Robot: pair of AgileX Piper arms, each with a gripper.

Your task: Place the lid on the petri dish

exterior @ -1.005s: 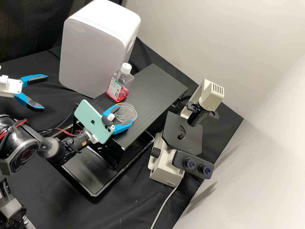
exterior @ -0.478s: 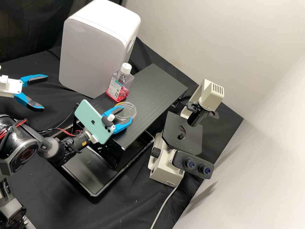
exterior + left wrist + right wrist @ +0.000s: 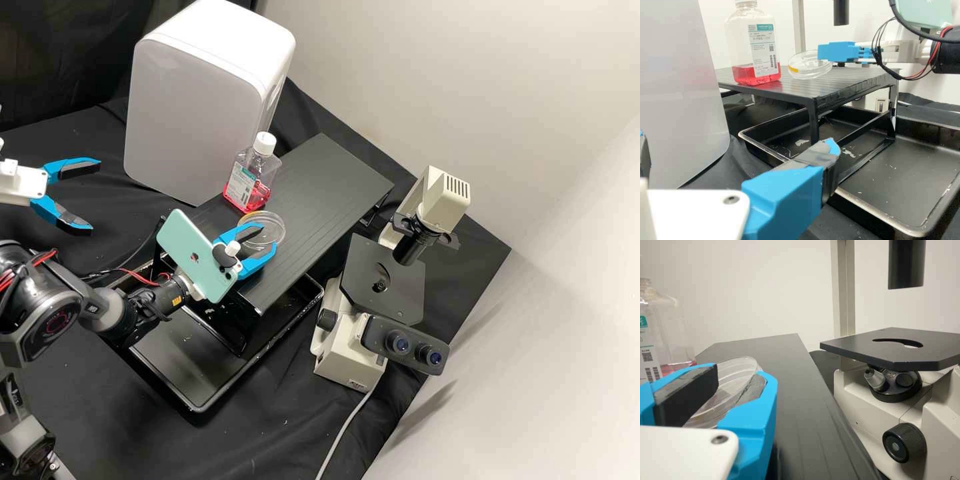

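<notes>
The right gripper (image 3: pixel 267 240) pinches the clear lid (image 3: pixel 263 227) between its blue fingers. The lid is tilted, its raised edge toward the claw, over the petri dish (image 3: pixel 807 74) at the near-left end of the black raised shelf (image 3: pixel 327 180). A culture flask (image 3: pixel 250 175) of red liquid stands just beyond. The microscope (image 3: pixel 383 300) stands to the right. Far left, the left gripper (image 3: pixel 93 193) hangs spread wide above the bench (image 3: pixel 100 413).

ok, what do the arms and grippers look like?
Both arms dark grey, rounded joints; the near joint carries a red ring marking. The left gripper and right gripper: white body, two bright blue fingers with dark pads. Right wrist has a mint-green phone and red-black cables.
</notes>
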